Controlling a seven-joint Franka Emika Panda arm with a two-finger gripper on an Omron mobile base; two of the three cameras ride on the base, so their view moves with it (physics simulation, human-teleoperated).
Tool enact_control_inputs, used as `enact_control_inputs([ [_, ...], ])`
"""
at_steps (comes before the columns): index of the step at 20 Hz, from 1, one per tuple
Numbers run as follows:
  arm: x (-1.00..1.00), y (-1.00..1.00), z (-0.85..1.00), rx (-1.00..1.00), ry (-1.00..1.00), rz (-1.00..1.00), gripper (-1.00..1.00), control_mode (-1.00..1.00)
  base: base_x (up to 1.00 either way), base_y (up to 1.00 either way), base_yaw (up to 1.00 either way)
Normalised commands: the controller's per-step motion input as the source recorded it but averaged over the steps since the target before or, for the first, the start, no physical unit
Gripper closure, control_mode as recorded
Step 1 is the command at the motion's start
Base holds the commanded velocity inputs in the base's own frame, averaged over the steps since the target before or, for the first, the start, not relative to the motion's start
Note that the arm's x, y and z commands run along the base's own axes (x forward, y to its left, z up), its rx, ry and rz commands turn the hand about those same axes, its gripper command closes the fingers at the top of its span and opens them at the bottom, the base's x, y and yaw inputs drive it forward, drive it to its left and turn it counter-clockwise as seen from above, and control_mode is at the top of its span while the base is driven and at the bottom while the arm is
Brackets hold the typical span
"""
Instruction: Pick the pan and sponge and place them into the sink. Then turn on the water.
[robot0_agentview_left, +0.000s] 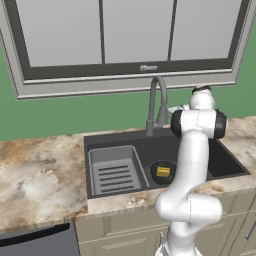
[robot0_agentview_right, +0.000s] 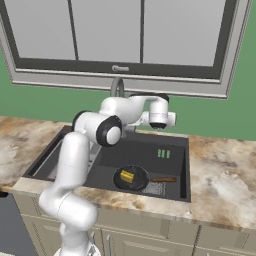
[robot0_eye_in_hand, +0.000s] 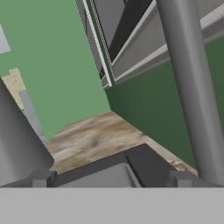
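Observation:
The black pan (robot0_agentview_left: 155, 177) (robot0_agentview_right: 140, 174) lies in the sink (robot0_agentview_left: 160, 147) (robot0_agentview_right: 150, 150), left of the drain, its brown handle (robot0_agentview_right: 164, 179) pointing right. On the pan rests the yellow sponge (robot0_agentview_left: 163, 172) (robot0_agentview_right: 127, 176). My white hand (robot0_agentview_right: 159, 113) hovers above the basin's back edge beside the grey gooseneck faucet (robot0_agentview_left: 156, 102). In the hand view my gripper (robot0_eye_in_hand: 111, 178) is open and holds nothing. The faucet's riser (robot0_eye_in_hand: 192, 87) stands just past the right fingertip (robot0_eye_in_hand: 181, 178). Another grey faucet part (robot0_eye_in_hand: 15, 144) looms close on the left. No water shows under the spout.
A grey ribbed rack insert (robot0_agentview_left: 114, 172) fills the sink's left half. Marbled counter (robot0_agentview_left: 40, 175) (robot0_agentview_right: 225, 180) stretches to both sides. A window frame (robot0_agentview_left: 125, 70) and green wall stand right behind the faucet. A dark appliance front (robot0_agentview_left: 35, 242) sits below the left counter.

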Motion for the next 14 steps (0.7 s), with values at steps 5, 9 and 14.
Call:
enact_control_inputs([
  [5, 0.23, 0.00, -0.15, 0.00, -0.09, 0.00, -1.00, -1.00, 0.00, 0.00, 0.00],
  [9, 0.16, -0.15, -0.09, -0.01, -0.08, -0.01, -1.00, -1.00, 0.00, 0.00, 0.00],
  [14, 0.13, -0.32, 0.00, 0.00, -0.04, -0.01, -1.00, -1.00, 0.00, 0.00, 0.00],
])
